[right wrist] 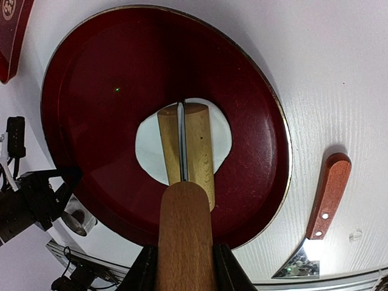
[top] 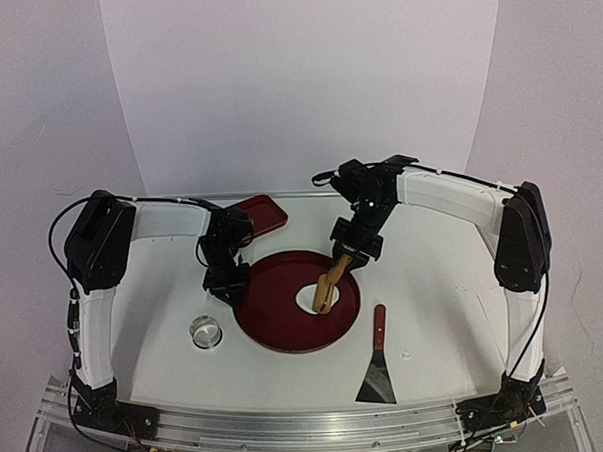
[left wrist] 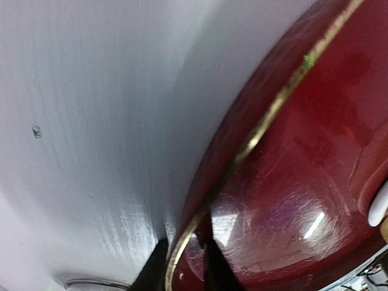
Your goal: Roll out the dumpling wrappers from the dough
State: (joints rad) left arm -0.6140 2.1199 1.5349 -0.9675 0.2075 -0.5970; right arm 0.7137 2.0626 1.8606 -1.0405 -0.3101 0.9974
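Right tool (right wrist: 183,270): fingers closed tight on the handle end of a wooden rolling pin (right wrist: 185,224), nothing else in its grip.
Rolling pin: tilted down from the tool, its far end resting on the dough (right wrist: 148,148); the angle looks chosen to put the arm's weight onto the sheet.
Dough: a flat, roughly round white sheet at the middle of the round red tray (right wrist: 91,91), partly hidden under the pin.
Left tool (left wrist: 182,276): fingers straddle the tray's gilt rim on its left side and appear clamped on it, probably to stop the tray sliding while the pin presses.
Ring cutter (top: 205,333): stands on the desk (top: 435,300) just off the tray's left edge, untouched, near the left tool for the cutting step.
Scraper (top: 376,368): lies on the desk right of the tray, handle pointing away from the arm bases, on the right tool's side.
Rectangular red tray (top: 259,216): behind the round tray, nothing visible on it, presumably for finished pieces.
Progress: flattening in hand; no neat cut disc in view.
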